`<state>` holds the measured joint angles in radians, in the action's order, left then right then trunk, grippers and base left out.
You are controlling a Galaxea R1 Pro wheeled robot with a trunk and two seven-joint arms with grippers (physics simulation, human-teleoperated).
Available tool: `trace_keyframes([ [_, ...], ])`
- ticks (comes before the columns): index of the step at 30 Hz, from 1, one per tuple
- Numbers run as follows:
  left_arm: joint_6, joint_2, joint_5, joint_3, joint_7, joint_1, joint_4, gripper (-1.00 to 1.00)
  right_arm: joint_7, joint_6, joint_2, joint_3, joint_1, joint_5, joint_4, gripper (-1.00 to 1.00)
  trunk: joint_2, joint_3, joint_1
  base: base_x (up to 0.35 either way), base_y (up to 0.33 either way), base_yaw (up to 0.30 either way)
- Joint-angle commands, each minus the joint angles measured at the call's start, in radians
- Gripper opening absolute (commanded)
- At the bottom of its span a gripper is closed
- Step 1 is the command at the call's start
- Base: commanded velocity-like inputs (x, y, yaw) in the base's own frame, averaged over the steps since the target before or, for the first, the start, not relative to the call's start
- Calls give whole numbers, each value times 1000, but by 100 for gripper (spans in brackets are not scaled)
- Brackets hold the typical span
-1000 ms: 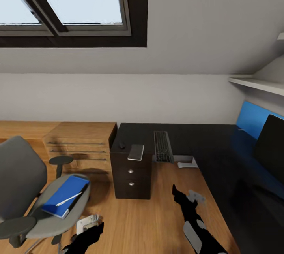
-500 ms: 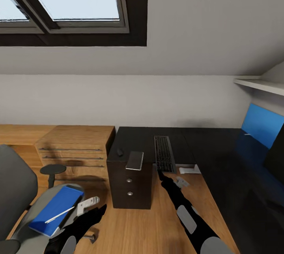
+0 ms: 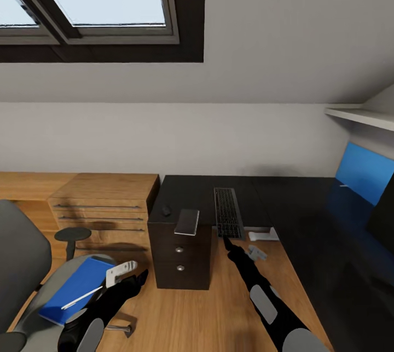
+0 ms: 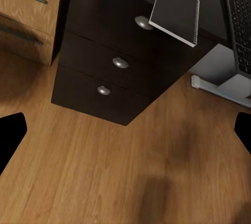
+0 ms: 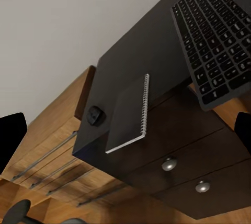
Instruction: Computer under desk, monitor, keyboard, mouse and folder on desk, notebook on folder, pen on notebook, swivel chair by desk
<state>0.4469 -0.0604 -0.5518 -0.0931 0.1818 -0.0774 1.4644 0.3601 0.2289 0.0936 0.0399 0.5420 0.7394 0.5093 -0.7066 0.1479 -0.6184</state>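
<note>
Reaching toward the keyboard (image 3: 227, 212) overhanging the counter (image 3: 284, 204), the right hand (image 3: 225, 242), fingers spread wide, could knock it off.

blue folder (image 3: 76, 288) with pen (image 3: 83, 297) on swivel chair (image 3: 24, 270), keyboard (image 3: 227, 212) and notebook (image 3: 187, 221) on desk (image 3: 284, 204)

The large black L-shaped desk (image 3: 306, 198) has a smooth, faintly glossy top; its pedestal knobs look like brushed silver metal. The floor and the light chest (image 3: 104, 201) show warm wood grain. The grey swivel chair (image 3: 19, 264) looks matt and padded. The blue folder (image 3: 71, 289) seems smooth.
</note>
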Motion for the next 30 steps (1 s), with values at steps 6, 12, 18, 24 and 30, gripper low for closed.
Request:
trace_keyframes([
  [6,3,-2,-11,-2,10,-1,2,100,-28,0,-5,8,1,5,-2,100,-44,21,-23,0,0,0],
  [12,3,0,-14,-2,10,-1,-2,100,-51,-17,-44,-41,1,115,0,100,-86,39,-46,0,0,0],
  [18,2,7,-14,-3,10,-1,-16,100,42,-250,-48,-49,1,221,0,100,-128,58,-69,0,0,0],
  [24,3,8,-14,-4,10,-1,-19,100,196,-451,-55,-50,1,340,-2,100,-170,77,-92,0,0,0],
  [30,3,8,-14,-3,11,-1,-19,100,206,-431,-76,-57,1,351,-2,100,-212,96,-115,0,0,0],
])
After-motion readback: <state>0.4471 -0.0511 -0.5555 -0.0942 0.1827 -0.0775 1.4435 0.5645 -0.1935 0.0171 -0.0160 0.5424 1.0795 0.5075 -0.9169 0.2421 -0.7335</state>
